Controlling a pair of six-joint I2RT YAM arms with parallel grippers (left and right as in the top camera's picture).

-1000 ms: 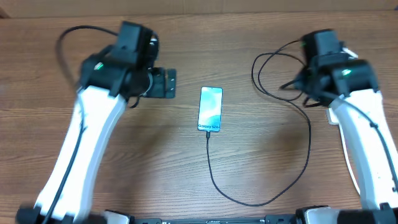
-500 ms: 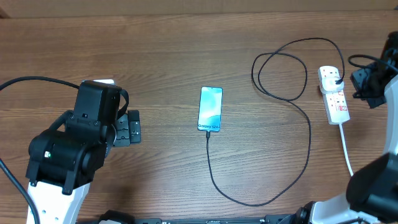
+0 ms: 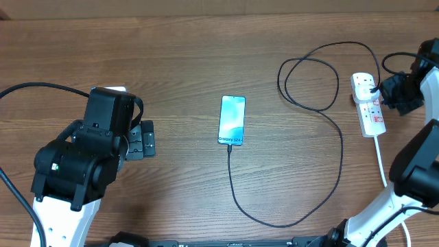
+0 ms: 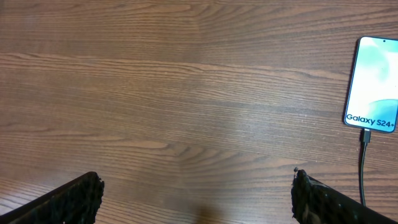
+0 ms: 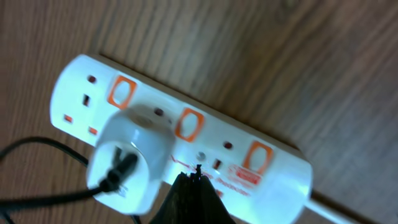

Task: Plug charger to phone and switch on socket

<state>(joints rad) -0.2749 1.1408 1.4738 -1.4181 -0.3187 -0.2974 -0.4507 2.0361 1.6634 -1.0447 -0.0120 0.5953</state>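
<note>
Wood table [image 3: 206, 41]: it carries the phone [image 3: 232, 120] in its middle and the socket [image 3: 368, 104] near its right edge.
Charger [image 3: 341, 165]: the tip sits in the phone's near end, and the cable loops right to a plug [image 5: 134, 155] in the socket.
Change: a second ago both arms leaned out on either side of the phone. Now the left one is back at the near left corner and the right one stands at the right edge, so the socket shows.
Left gripper [image 4: 196, 186]: fingers spread wide, nothing between them.
Right gripper [image 5: 196, 190]: fingers pressed together, holding nothing, tip just over the socket beside an orange switch [image 5: 189, 123].
Meaning: probably only the switch remains, or it is just pressed.
Hidden: whether the tip touches, and whether any switch is on, I cannot tell. The screen glows in every picture that shows it.
</note>
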